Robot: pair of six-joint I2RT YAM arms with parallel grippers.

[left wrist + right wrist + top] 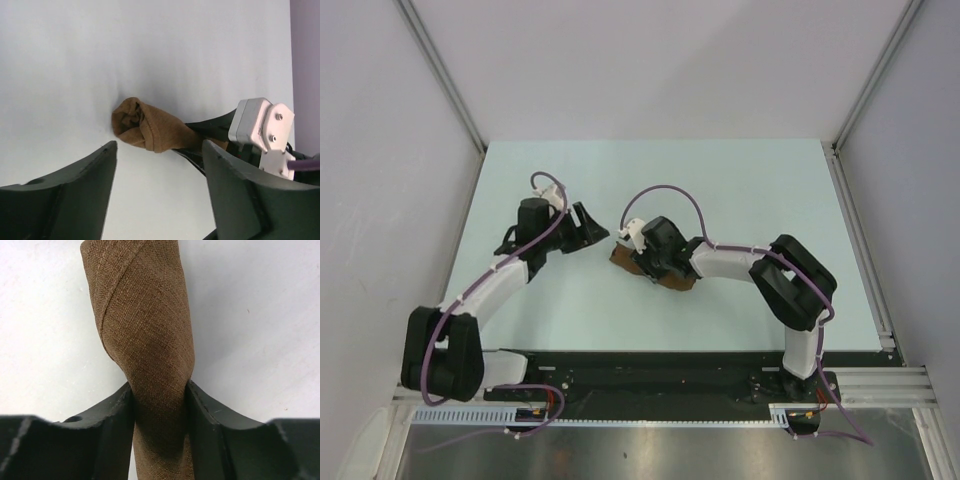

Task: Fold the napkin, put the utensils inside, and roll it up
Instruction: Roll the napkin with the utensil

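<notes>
The brown napkin [620, 259] lies rolled into a tight tube on the pale table, mostly under my right wrist. In the right wrist view the roll [145, 325] runs away from the camera, and my right gripper [160, 390] is shut on it, both jaws pressing its sides. In the left wrist view the rolled end [142, 125] faces the camera. My left gripper [159, 150] is open and empty, a short way left of the roll's end [588, 222]. The fork and the dark-handled utensil are hidden from view.
The pale table [720, 180] is bounded by grey walls and metal frame posts at left [440, 70] and right [880, 80]. A black base rail [650, 375] runs along the near edge.
</notes>
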